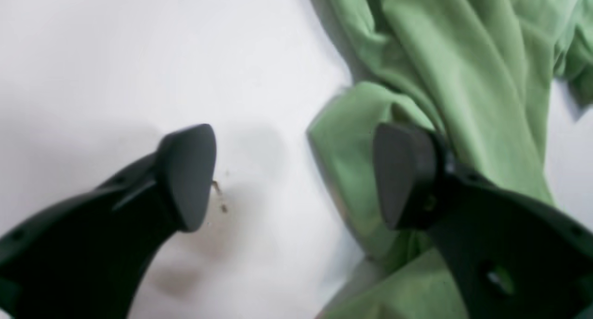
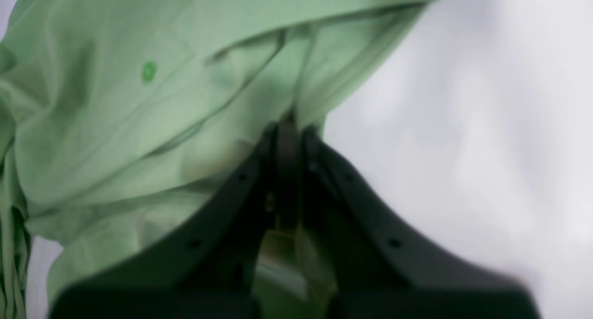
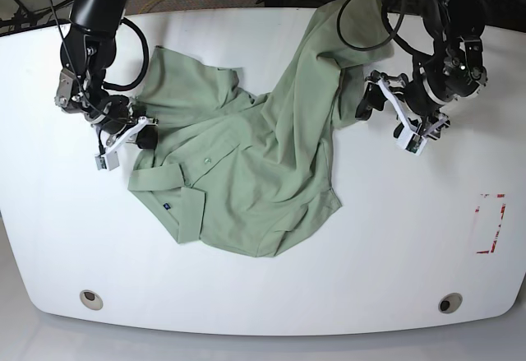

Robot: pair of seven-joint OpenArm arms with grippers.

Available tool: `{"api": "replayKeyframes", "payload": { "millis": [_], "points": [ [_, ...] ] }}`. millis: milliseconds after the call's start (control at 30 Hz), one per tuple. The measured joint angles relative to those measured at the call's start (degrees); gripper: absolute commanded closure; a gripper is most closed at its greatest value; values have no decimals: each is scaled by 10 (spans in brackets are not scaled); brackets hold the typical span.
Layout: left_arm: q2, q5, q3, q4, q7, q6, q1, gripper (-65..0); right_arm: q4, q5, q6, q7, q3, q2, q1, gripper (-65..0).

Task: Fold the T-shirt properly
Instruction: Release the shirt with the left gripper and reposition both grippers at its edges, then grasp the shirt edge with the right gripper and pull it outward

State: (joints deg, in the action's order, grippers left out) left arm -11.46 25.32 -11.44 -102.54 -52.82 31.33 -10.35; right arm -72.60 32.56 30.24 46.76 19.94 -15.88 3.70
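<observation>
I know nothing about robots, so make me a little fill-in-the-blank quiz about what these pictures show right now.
1. The garment lying on the white table is a pale ____ T-shirt.
2. The right gripper has its fingers ____ on the shirt's fabric.
3. The left gripper has its fingers spread ____, gripping nothing.
4. Near the table's edge sits a rectangle marked in ____ tape.

Missing words: green; shut; open; red

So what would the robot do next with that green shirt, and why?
Probably the right gripper, shut on the T-shirt near the collar, should draw the cloth outward to flatten it. The shirt lies crumpled, its lower part flung up toward the table's far edge, and the left gripper hangs open, gripping nothing.
</observation>
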Motion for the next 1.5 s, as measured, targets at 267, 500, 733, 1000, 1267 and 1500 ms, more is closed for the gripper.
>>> {"api": "replayKeyframes", "payload": {
  "millis": [267, 500, 733, 1000, 1267, 1500],
  "points": [
    [-10, 42, 52, 71, -3, 35, 2, -506, -4, 0, 0, 5, 0, -1, 1, 0],
    [-13, 56, 70, 116, 22, 39, 12, -494, -16, 0, 0, 4, 0, -1, 3, 0],
    [-13, 65, 103, 168, 29, 41, 47, -92, -23, 0, -1, 5, 0, -1, 1, -81],
    [-13, 60, 104, 172, 14, 40, 59, -24, -93, 3, -2, 13, 14, -1, 2, -409],
    [-70, 42, 48, 94, -3, 37, 54, -24, -60, -6, 0, 62, 32, -3, 80, -436],
    [-106, 47, -5, 84, -3, 39, 52, -24, 131, -13, -1, 59, 32, -8, 200, -433]
  ]
}}
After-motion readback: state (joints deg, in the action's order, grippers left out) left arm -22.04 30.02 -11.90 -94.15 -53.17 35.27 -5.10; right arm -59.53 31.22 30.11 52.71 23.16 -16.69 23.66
